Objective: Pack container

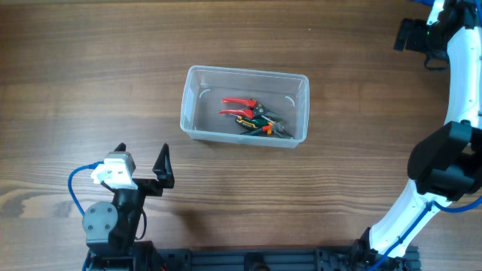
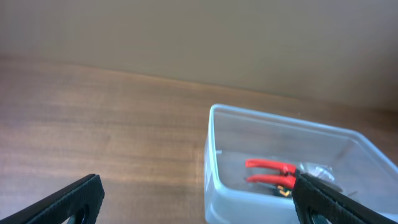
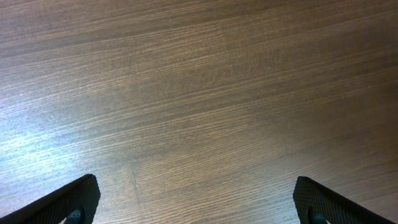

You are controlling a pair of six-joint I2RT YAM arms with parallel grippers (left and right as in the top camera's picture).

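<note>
The container [image 1: 194, 102], a clear plastic rectangular tub, stands at the middle of the wooden table. Inside it lie red-handled pliers [image 1: 239, 107] and darker hand tools [image 1: 269, 126] in a heap. The tub also shows in the left wrist view [image 2: 214, 155], with the red handles [image 2: 268, 172] inside. My left gripper [image 1: 141, 156] is open and empty, near the front left, well short of the tub; its fingers show in the left wrist view [image 2: 199, 196]. My right gripper [image 1: 405, 34] is at the far right back corner, open and empty over bare wood in the right wrist view [image 3: 196, 196].
The right arm [image 1: 452, 150] runs along the table's right side from its base at the front edge. The left arm's base [image 1: 105, 222] sits at the front left. The table is brown wood.
</note>
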